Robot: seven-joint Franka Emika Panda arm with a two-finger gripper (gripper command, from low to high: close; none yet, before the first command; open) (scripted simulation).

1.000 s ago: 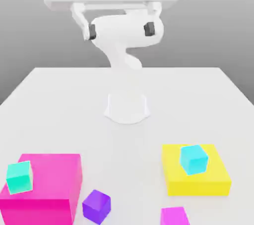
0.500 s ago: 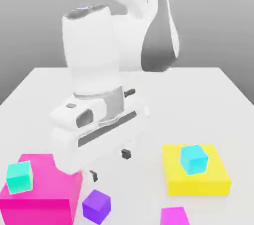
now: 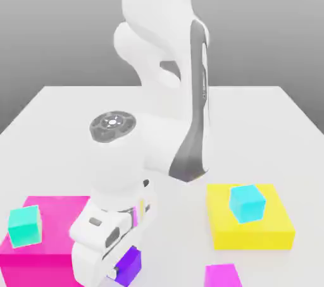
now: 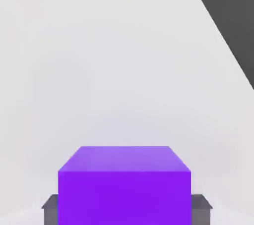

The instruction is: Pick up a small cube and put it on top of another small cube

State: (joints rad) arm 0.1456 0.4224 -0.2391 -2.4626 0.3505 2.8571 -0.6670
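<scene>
A small purple cube (image 3: 131, 264) sits on the white table near the front edge, in the exterior view. My gripper (image 3: 120, 268) has come down on it, and the white hand covers most of the cube. In the hand view the purple cube (image 4: 124, 184) sits between the two grey fingers (image 4: 49, 209), which press against its sides, so the gripper (image 4: 125, 208) is shut on it. A teal cube (image 3: 24, 225) rests on a big magenta block (image 3: 60, 216). A cyan cube (image 3: 247, 203) rests on a yellow block (image 3: 253, 232).
A small magenta cube (image 3: 223, 276) lies at the front edge, to the exterior view's right of the purple cube. The arm's white body rises over the middle of the table (image 3: 266, 121). The table edge and dark floor (image 4: 233, 16) show in the hand view.
The arm swung down from high above its base to the purple cube. The fingers have gone from wide open to shut on the cube. The other cubes and blocks have stayed put.
</scene>
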